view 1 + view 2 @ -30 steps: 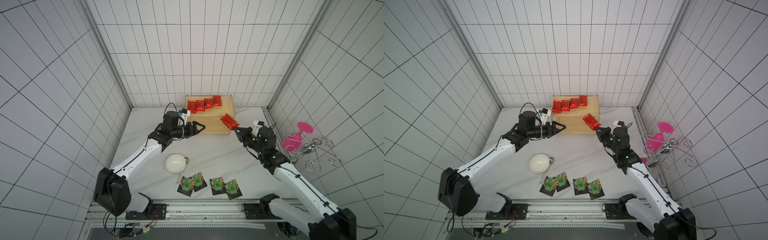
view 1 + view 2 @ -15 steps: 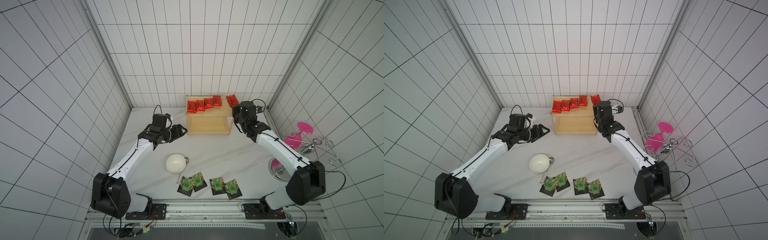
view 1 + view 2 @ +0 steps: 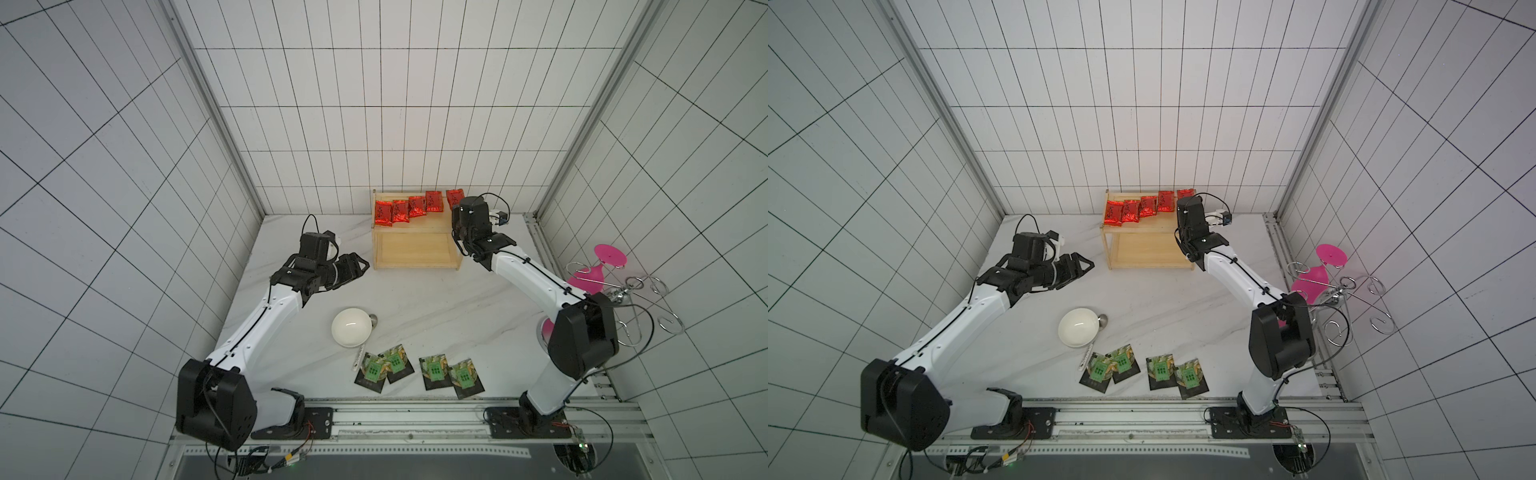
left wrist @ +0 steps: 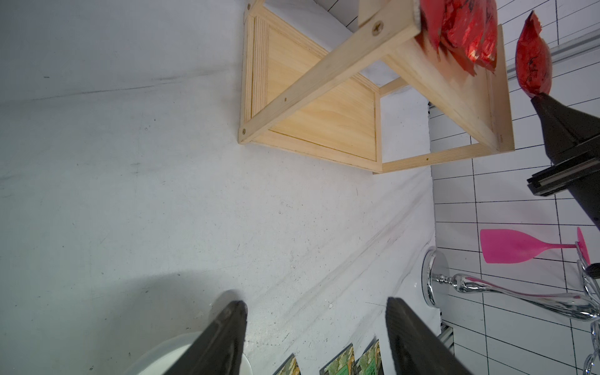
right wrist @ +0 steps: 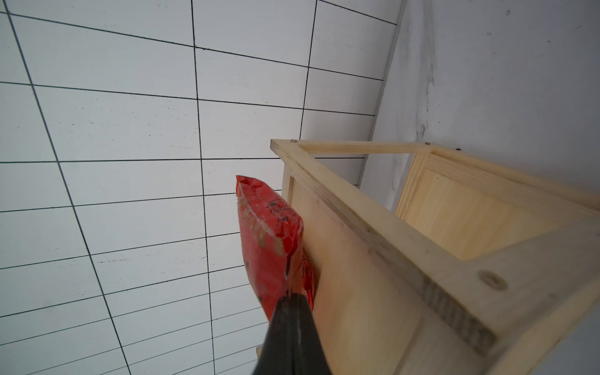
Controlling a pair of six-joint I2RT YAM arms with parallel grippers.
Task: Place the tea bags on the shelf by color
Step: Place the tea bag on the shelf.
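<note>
- The shelf (image 3: 411, 249) stands at the back edge of the counter (image 3: 436, 307), nearer its right back corner.
- Four red tea bags (image 3: 400, 210) lie in an overlapping row on the top tier, running from its left end toward the right. The lower tier is bare.
- The right hand (image 5: 290, 297) is closed on the lower end of a fifth red tea bag (image 5: 269, 240). We see it held at the right end of the top tier, close against the board. Whether it touches the wood we cannot tell.
- The left hand (image 4: 315, 308) is open and holds nothing. It hangs above the counter, to the left of the shelf and apart from it, fingers pointing toward the shelf.
- Four black tea bags with green labels (image 3: 434, 370) lie flat near the front edge of the counter in two overlapping pairs.
- A white bowl (image 3: 351, 332) sits just behind the left pair, with a spoon (image 3: 357, 360) beside it.
- A chrome wire rack (image 3: 648, 286) carrying a pink glass (image 3: 598, 272) stands at the right edge.
</note>
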